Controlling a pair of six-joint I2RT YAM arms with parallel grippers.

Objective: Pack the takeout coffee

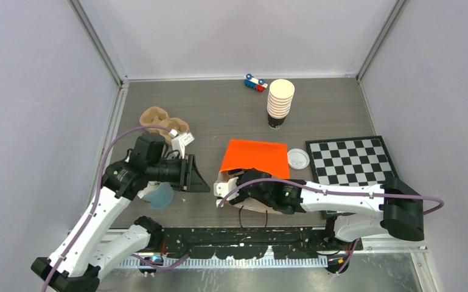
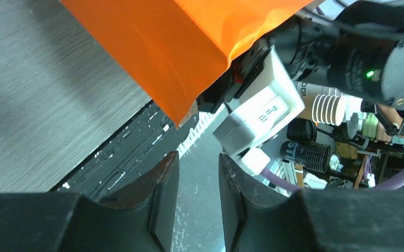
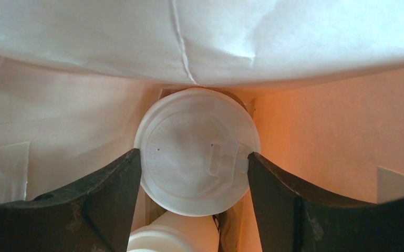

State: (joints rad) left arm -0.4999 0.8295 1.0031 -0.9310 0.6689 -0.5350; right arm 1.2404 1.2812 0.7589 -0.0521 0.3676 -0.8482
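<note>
We find the right end effector (image 3: 194, 155) pushed into the mouth of the flat orange bag (image 1: 255, 157), which lies on its side on the grey wood-grain tabletop (image 1: 219, 109) with its opening towards the arm bases. That orientation lets the arm enter level rather than from above. In the right wrist view the lidded white takeout coffee cup (image 3: 197, 144) sits deep in the bag with its round lid facing the camera. The two dark fingers (image 3: 110, 184) bear on opposite edges of the lid, so we judge the cup to be grasped, bottom-first towards the bag's closed end. The bag's white lining sags just above the lid. Below the cup we see a second white rounded thing (image 3: 173, 236), possibly another lidded cup, though too little of it shows to be sure.

The left end effector (image 2: 197, 157) hangs just beside the bag's near left corner, fingers slightly parted with nothing between them. We judge it is waiting there to steady or lift the mouth should the paper drag.

Away from the bag, a loose round white lid (image 1: 297, 159) lies on the tabletop to the bag's right, and a brown pulp cup carrier (image 1: 158, 121) lies to its left.
</note>
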